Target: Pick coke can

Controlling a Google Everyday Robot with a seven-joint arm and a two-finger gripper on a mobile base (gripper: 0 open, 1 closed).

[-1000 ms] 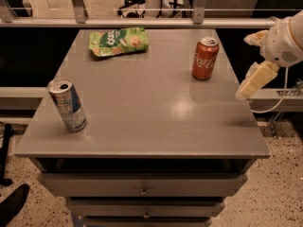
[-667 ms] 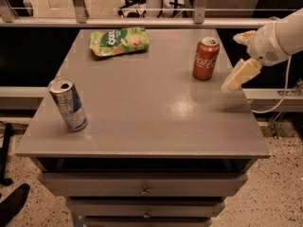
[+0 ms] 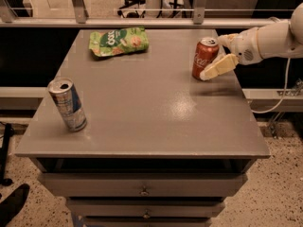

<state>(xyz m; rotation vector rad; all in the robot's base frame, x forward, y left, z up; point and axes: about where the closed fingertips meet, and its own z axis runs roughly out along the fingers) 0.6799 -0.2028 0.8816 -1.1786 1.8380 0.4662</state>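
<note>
The coke can (image 3: 203, 58), red-orange with white script and a silver top, stands upright on the grey table (image 3: 151, 108) near its far right edge. My gripper (image 3: 214, 56) reaches in from the right on a white arm and is open. One cream finger (image 3: 218, 67) lies in front of the can at its lower right, and the other sits behind the can's top right. The jaws straddle the can's right side; whether they touch it I cannot tell.
A slimmer silver-and-blue can (image 3: 67, 104) stands at the front left of the table. A green snack bag (image 3: 118, 41) lies at the far left. A metal railing (image 3: 142, 21) runs behind the table. Drawers (image 3: 142, 190) sit below the tabletop.
My gripper has moved left from beyond the table's right edge up to the coke can. The cans and the bag have not moved.
</note>
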